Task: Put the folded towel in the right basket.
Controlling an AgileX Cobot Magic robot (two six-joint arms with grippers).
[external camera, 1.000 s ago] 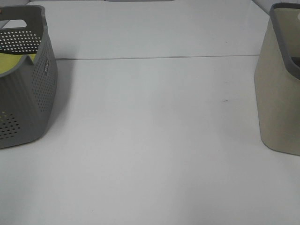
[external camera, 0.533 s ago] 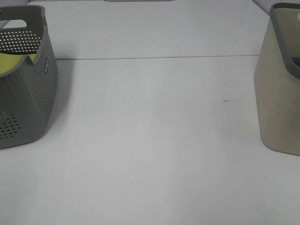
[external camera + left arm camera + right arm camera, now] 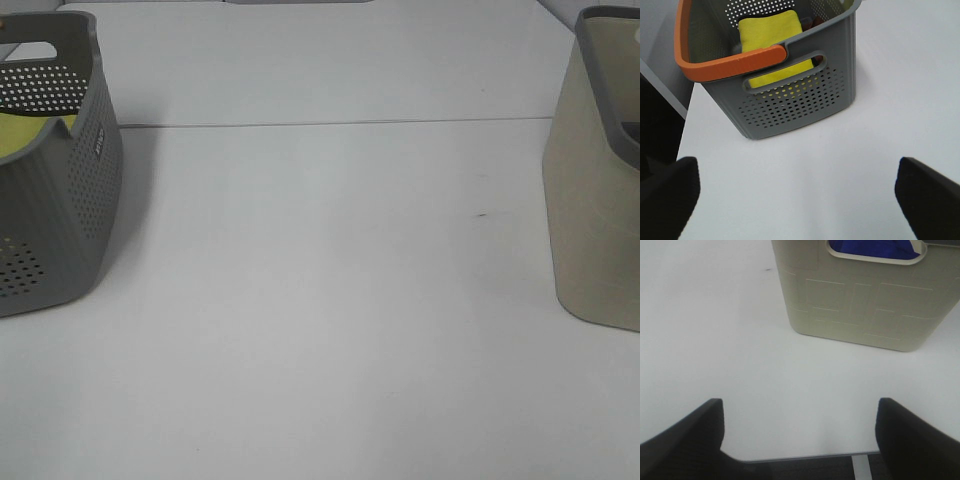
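Observation:
A yellow folded towel (image 3: pixel 771 30) lies inside the grey perforated basket (image 3: pixel 800 100) at the left of the table; a strip of the towel (image 3: pixel 25 130) also shows inside that basket (image 3: pixel 85 200) in the high view. The beige right basket (image 3: pixel 595 220) stands at the right edge; in the right wrist view it (image 3: pixel 860 305) holds something blue (image 3: pixel 875 246). My left gripper (image 3: pixel 800 200) is open and empty, above the table short of the grey basket. My right gripper (image 3: pixel 800 440) is open and empty, short of the beige basket. Neither gripper shows in the high view.
The grey basket has an orange handle (image 3: pixel 730 62) across its near rim. A seam (image 3: pixel 330 124) runs across the white table between the baskets. A small dark speck (image 3: pixel 482 214) lies near the beige basket. The table's edge (image 3: pixel 805 457) is close under my right gripper.

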